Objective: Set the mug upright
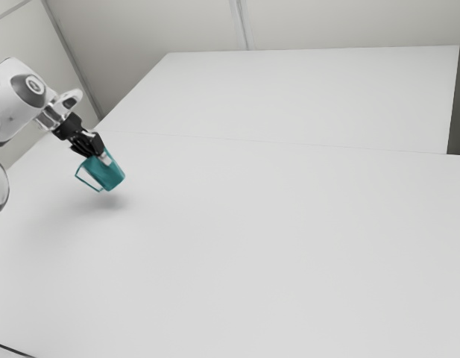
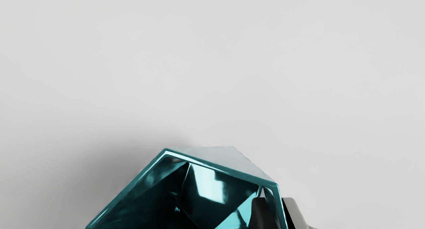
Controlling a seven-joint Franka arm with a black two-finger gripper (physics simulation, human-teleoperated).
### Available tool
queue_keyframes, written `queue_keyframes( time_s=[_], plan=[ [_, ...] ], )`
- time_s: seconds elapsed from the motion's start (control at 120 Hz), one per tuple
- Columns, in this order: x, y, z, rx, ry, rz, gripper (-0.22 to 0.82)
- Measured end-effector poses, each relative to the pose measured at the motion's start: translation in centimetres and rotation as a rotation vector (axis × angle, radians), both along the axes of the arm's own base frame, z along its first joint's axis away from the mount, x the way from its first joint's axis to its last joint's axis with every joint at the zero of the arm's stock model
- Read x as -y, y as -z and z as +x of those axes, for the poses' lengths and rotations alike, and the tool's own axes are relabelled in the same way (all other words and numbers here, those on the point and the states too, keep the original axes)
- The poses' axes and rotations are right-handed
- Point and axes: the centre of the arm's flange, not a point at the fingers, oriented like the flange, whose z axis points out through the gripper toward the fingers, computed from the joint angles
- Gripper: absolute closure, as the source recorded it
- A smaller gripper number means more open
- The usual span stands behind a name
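The teal mug [image 1: 104, 171] is in the left part of the exterior view, a little above mid-height, and hangs tilted just below the tool [image 1: 102, 155]. Its long axis slants from its mouth, at the upper left by the tool, down toward the base at the lower right, while the handle [image 1: 88, 183] sticks out on the lower-left side. The coming move turns on that slant: the mug lies below the tool and a touch toward the exterior view's right, with its open end facing back to the hand. The tool is closed to a narrow gap on the mug's wall: in the wrist view one finger [image 2: 262, 213] reaches inside the mouth, the other stands outside, and the faceted wall runs between them. The soft shadow [image 1: 112, 202] lies below the mug on the white table [image 1: 252, 239], with a pale gap between, so I judge the mug to be off the surface. The arm [image 1: 24, 97] comes in from the upper left of the frame. To stand the mug up, the hand likely has to swing the base under the mouth, then lower it until the bottom sits flat; held by one side of the rim, it could pivot or slip if set down while leaning.
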Motion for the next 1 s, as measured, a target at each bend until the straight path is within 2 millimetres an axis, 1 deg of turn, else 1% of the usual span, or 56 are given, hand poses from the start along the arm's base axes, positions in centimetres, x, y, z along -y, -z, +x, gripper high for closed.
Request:
queue_keyframes(
  time_s=[0.067,0.125,0.267,0.317,0.375,0.525,0.575,0.625,0.667,0.825,0.917,1.0],
  plan=[
    [4.8,-2.0,0.1,0.001,0.069,0.099,0.76],
    [8.3,-3.5,-0.3,0.006,0.11,0.176,0.76],
    [15.2,-4.7,-1.4,0.005,0.158,0.322,0.77],
    [17.4,-4.3,-2.0,0.004,0.166,0.362,0.77],
    [19.5,-3.8,-2.6,0.01,0.16,0.393,0.78],
    [24.2,-3.5,-4.6,0.036,0.1,0.426,0.78],
    [25.7,-2.9,-5.7,0.038,0.079,0.429,0.78],
    [27.0,-2.5,-6.5,0.041,0.053,0.43,0.78],
    [27.6,-2.2,-7.0,0.042,0.024,0.43,0.78],
    [27.7,-0.7,-8.7,0.024,-0.119,0.423,0.78],
    [28.0,0.2,-9.0,0.021,-0.189,0.414,0.78],
    [28.8,0.9,-8.9,0.019,-0.239,0.404,0.78]
  ],
)
